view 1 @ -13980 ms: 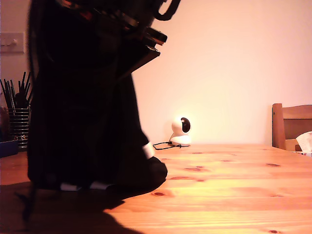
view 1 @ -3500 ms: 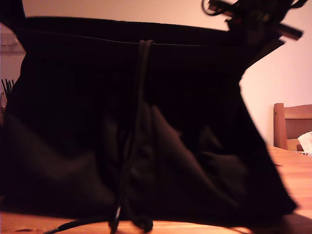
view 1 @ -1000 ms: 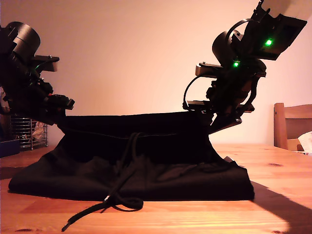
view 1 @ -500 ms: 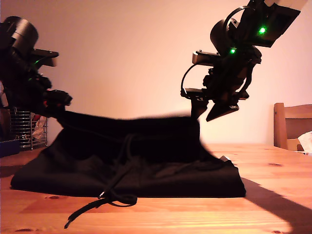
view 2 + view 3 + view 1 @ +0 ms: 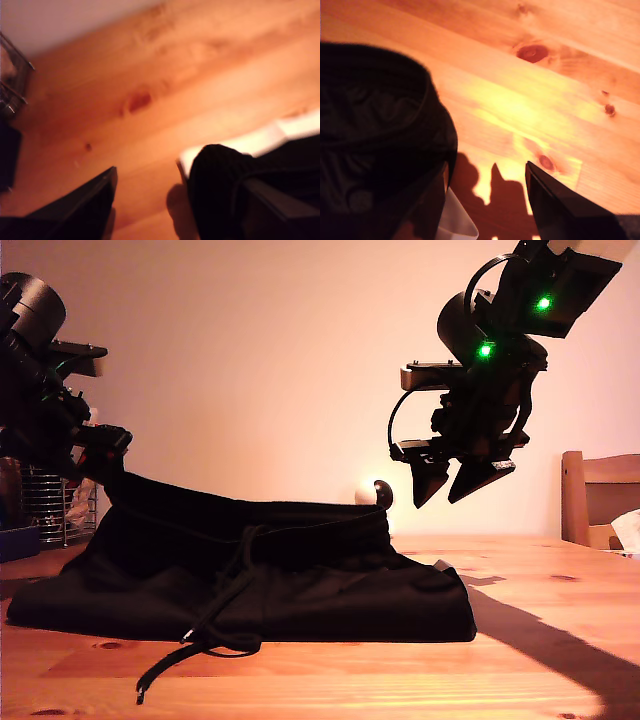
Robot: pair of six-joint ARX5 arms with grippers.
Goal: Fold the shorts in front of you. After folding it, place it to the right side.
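Observation:
The black shorts (image 5: pixel 300 570) lie in a low heap on the wooden table (image 5: pixel 540 640), their drawstring (image 5: pixel 215 625) trailing toward the front edge. At the exterior view's left, one waistband corner still rises to my first gripper (image 5: pixel 108 462). In the first wrist view its jaws (image 5: pixel 150 167) stand apart with table showing between them, and shorts fabric (image 5: pixel 220 185) drapes over one finger. My second gripper (image 5: pixel 455 488) hangs open in the air above the shorts' end at the exterior view's right. It holds nothing, and the shorts (image 5: pixel 370 125) lie beside its fingers (image 5: pixel 485 172).
A white camera (image 5: pixel 378 495) peeks out behind the shorts by the wall. A wire rack (image 5: pixel 55 510) stands at the exterior view's left and a wooden chair (image 5: pixel 600 500) at its right. Bare table lies between the shorts and the chair.
My second gripper has let go of the waistband and pulled up and away. That end of the shorts has dropped to the table. The shorts have shifted toward the exterior view's left.

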